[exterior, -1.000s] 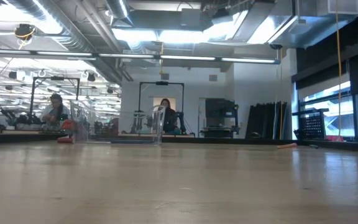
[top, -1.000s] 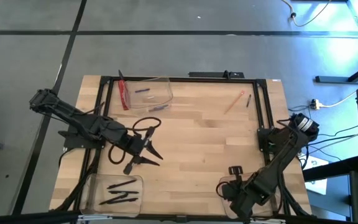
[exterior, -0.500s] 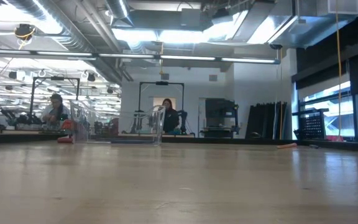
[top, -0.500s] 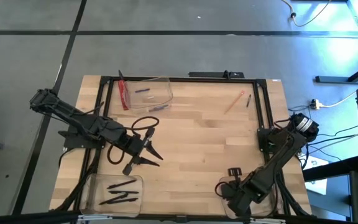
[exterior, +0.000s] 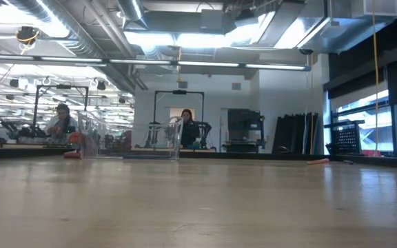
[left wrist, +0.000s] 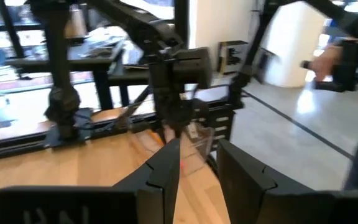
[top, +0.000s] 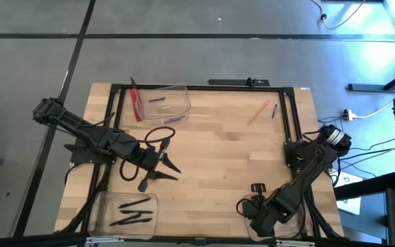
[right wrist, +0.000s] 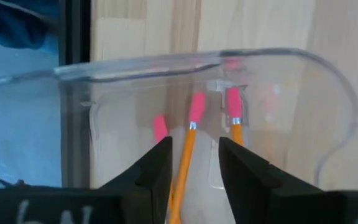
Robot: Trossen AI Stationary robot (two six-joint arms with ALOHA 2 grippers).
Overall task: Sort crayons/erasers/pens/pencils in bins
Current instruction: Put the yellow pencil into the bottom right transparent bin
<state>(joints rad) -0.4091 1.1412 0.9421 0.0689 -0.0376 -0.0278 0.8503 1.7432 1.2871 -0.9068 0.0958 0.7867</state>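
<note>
Right gripper is hanging over the near-right bin, jaws spread with a gap between them. One pencil is running up through that gap; whether it is free of the pads I cannot tell. More pencils are lying in this bin, pink ends toward the left.

Left gripper is waiting over the counter left of centre, jaws spread, holding nothing.

Pens are lying in the near-left bin; a crayon in the far-left bin, one crayon just outside it. A pencil and a pen are lying loose at far right.

Risk, my judgement: if the pencil is dragging on a pad, lifting could flick it over the shallow wall. The bin is light and clear; a low exit could snag its rim and shove it.
</note>
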